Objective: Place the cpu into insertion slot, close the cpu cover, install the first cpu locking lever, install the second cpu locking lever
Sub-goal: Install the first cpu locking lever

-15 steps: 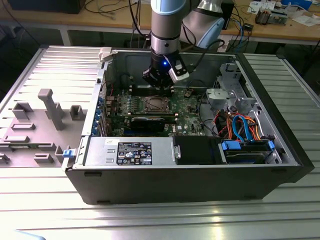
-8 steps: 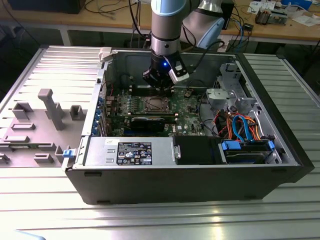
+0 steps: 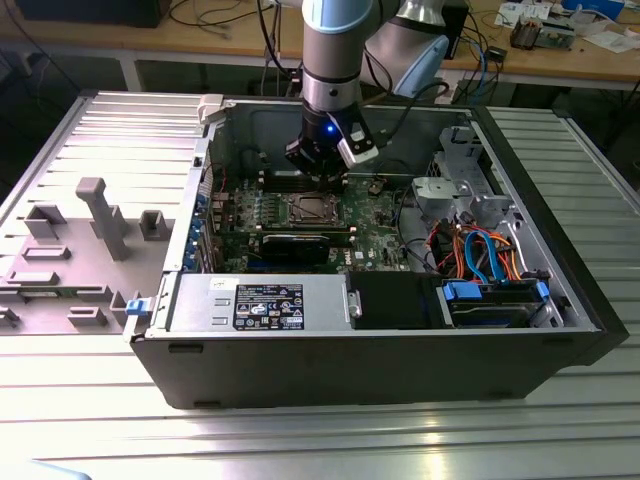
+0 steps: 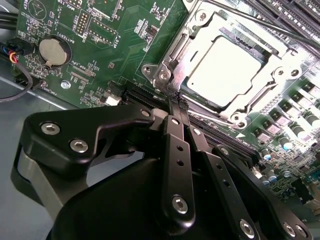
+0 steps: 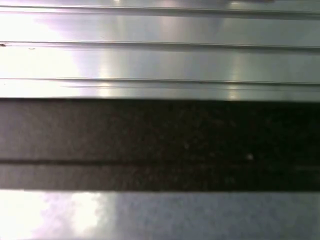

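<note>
The cpu already sits in the insertion slot, dull silver top showing through the window of the cpu cover, which lies flat over it — so placing and closing look done. The step in hand reads as the locking levers: a thin wire lever runs along the far edge of the socket, and whether it is latched cannot be told.

The gripper has its fingers brought together to a narrow tip with nothing visibly held between them. The tip sits just beside the near edge of the cover frame, at or very near the socket rim; contact cannot be confirmed.

Judged from this, the next move calls for a small, precise push or hook at the socket edge, keeping the closed tip off the cpu top and the memory slots beyond the socket.

In the exterior view the arm comes straight down into the open computer case, wrist vertical, the gripper above the socket on the motherboard.
</note>
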Available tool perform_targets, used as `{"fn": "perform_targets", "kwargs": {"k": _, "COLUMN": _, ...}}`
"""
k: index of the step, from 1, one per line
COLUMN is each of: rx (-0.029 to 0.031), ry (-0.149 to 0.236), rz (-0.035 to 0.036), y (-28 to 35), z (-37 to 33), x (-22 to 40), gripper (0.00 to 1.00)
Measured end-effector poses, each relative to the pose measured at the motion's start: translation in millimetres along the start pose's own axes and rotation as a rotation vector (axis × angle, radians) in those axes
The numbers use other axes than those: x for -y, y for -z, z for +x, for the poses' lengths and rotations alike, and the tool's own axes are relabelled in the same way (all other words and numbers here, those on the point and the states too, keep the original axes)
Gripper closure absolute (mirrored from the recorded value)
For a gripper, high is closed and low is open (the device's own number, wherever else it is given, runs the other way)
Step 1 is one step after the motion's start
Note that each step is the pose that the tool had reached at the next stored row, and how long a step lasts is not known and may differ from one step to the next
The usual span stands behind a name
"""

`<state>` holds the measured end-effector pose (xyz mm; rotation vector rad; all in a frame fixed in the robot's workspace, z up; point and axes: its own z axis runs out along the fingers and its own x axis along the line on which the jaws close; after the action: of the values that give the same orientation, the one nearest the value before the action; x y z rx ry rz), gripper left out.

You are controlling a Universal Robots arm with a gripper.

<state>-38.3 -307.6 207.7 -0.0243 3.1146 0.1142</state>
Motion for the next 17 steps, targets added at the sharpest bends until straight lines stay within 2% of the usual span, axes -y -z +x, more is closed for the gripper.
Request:
{"fn": "perform_targets", "kwargs": {"k": 16, "rx": -0.0001, "ry": 0.000, "rz": 0.0004, "y": -1.3, "z": -0.2, "x": 0.2, "gripper": 0.89}}
{"fn": "perform_targets", "kwargs": {"k": 17, "rx": 0.0000, "ry": 0.000, "rz": 0.0003, "y": 0.2, "z": -0.3, "x": 0.0, "gripper": 0.89}}
